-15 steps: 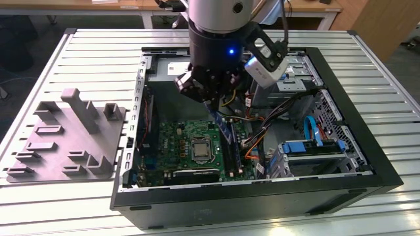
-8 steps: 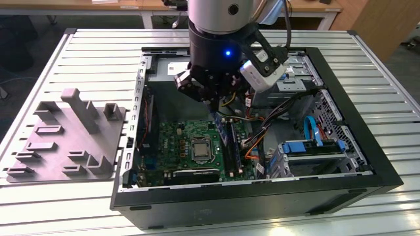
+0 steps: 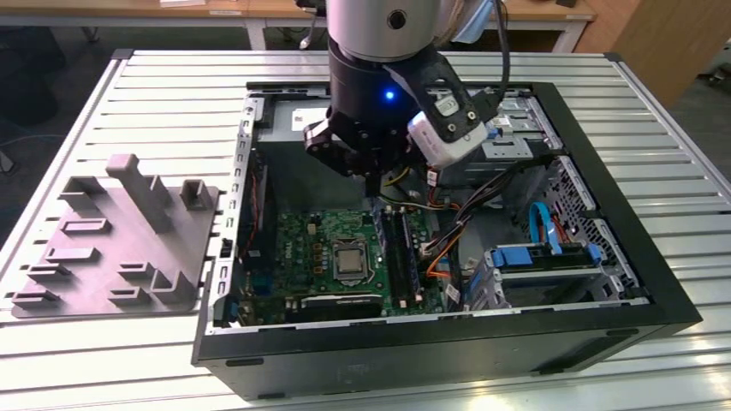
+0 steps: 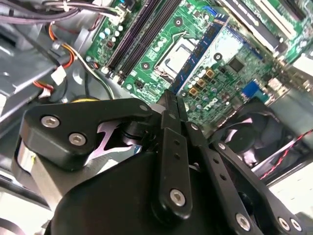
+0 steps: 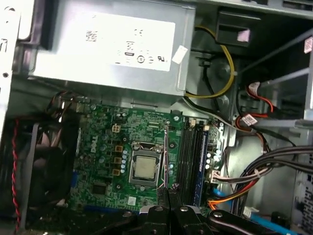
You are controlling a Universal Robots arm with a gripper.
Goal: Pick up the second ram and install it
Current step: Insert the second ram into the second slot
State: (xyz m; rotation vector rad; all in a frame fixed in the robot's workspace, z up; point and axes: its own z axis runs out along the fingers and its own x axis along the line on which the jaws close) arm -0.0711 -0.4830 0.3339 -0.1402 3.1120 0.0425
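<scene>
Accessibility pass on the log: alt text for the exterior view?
The end effector holds the thin second ram edge-on over the green motherboard inside the open PC case; grey fixture lies at the exterior view's left.

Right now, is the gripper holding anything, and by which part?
Yes: the memory stick, pinched at its top edge by the gripper, hanging above the motherboard.

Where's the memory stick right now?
In the first wrist view, the second ram hangs edge-on in the jaws of the gripper over the motherboard, between the processor socket and the black memory slots.
</scene>
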